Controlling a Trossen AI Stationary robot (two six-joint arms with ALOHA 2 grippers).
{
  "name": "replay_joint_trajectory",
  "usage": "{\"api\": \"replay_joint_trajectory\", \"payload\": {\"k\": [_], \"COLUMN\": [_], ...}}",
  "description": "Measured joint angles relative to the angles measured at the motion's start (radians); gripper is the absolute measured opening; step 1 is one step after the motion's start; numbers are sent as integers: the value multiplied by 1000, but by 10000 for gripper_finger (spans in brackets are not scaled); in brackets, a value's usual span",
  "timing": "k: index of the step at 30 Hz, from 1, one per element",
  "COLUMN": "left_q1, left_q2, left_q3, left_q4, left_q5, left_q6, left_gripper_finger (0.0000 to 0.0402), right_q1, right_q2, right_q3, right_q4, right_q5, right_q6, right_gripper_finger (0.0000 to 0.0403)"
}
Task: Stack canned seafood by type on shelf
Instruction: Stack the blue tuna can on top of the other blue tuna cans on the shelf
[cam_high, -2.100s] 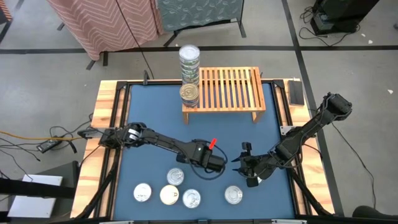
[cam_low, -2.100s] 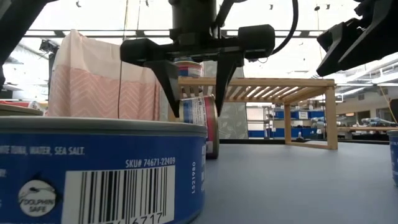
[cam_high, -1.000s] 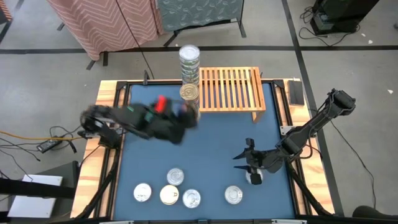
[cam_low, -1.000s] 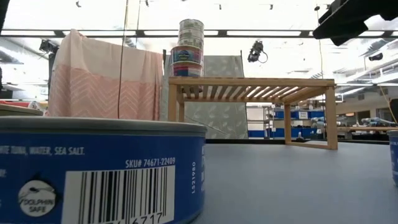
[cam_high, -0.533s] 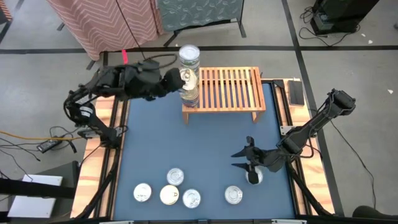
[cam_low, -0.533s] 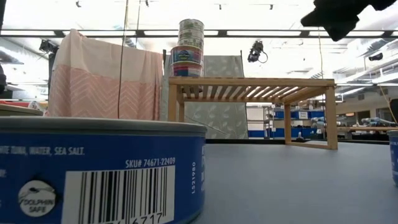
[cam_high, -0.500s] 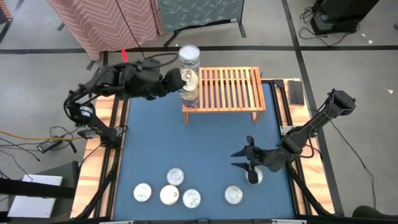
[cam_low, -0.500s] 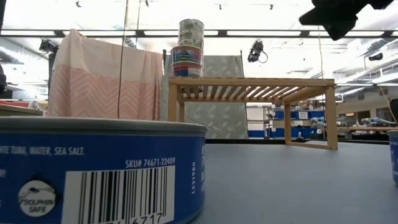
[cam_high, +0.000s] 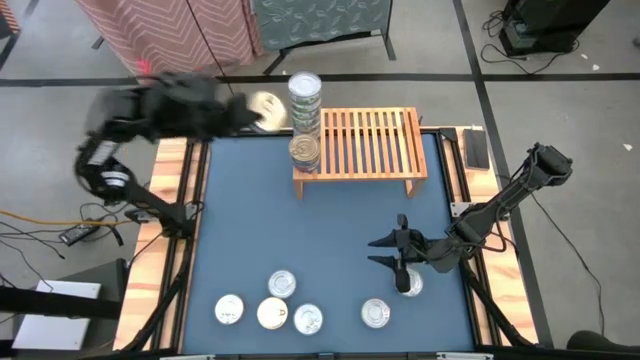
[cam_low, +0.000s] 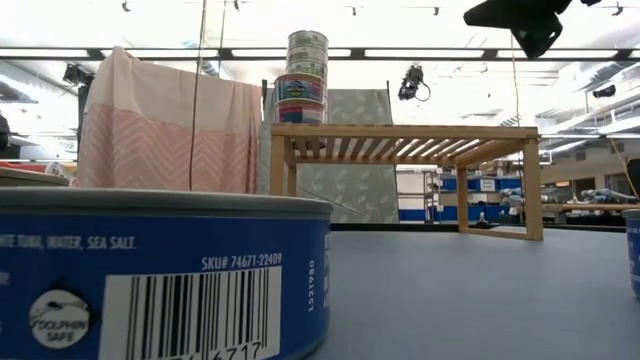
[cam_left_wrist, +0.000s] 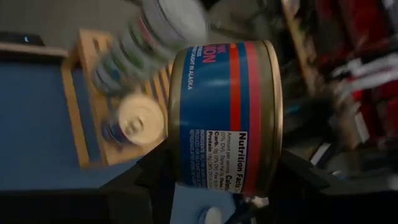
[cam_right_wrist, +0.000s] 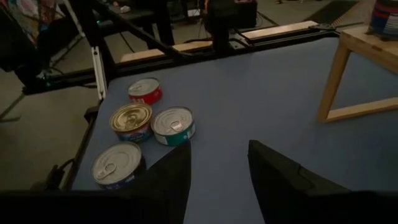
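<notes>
A blue-and-red labelled can (cam_left_wrist: 227, 118) is gripped between the fingers of the left pincer (cam_high: 255, 112), which is seen raised in the upper left of the high view, just beside the tall stack of cans (cam_high: 304, 100) at the left end of the wooden shelf (cam_high: 365, 140). The can's pale top (cam_high: 266, 108) is turned sideways, close to the stack but apart from it. A shorter stack with a gold top (cam_high: 305, 150) is seen on the shelf's front left corner. The shelf is placed at the far middle of the blue surface (cam_high: 320, 230). The right pincer (cam_high: 388, 252) is held well above the surface in the lower right of the high view, its fingers parted and nothing between them, with a silver-topped can (cam_high: 405, 285) partly hidden just below it. Another can (cam_high: 376, 313) lies nearby, and four more (cam_high: 270, 305) are clustered at the lower left of the surface. In the low view, a blue can with a barcode (cam_low: 165, 275) fills the lower left.
</notes>
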Motion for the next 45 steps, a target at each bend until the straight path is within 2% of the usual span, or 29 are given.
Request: {"api": "replay_joint_trajectory", "payload": {"k": [6,8,11,14,16,21,24,27,30,38,45], "left_q1": [43,33,-4,-30,-36,-26,-17,0,28,99,145], "left_q2": [-149,-201,-303,-412,-483,-611,-593,-535,-496,-456,-387], "left_q3": [-3,-55,-234,-491,-684,-1156,-1363,-1495,-1557,-1570,-1567], "left_q4": [-186,-248,-190,-109,77,910,1331,1566,1687,1669,1664], "left_q5": [-10,-20,-18,-34,-24,40,55,51,58,92,212], "left_q6": [-46,-96,-185,-308,-351,-346,-393,-426,-459,-392,-416], "left_gripper_finger": [199,199,199,199,199,199,199,199,199,199,199], "right_q1": [-22,-29,-38,-51,-58,-82,-105,-130,-154,-196,-223], "right_q2": [0,0,0,0,-5,-19,-19,-19,-19,-19,-19], "right_q3": [0,0,0,0,0,0,0,0,0,0,0], "right_q4": [6,6,6,5,-4,-18,-17,-15,-8,7,14], "right_q5": [0,0,-1,-2,-3,-3,-3,-3,-3,-1,0], "right_q6": [6,-7,-57,-115,-146,-186,-183,-183,-157,-70,-68], "right_gripper_finger": [162,162,162,162,162,162,162,162,162,162,162]}}
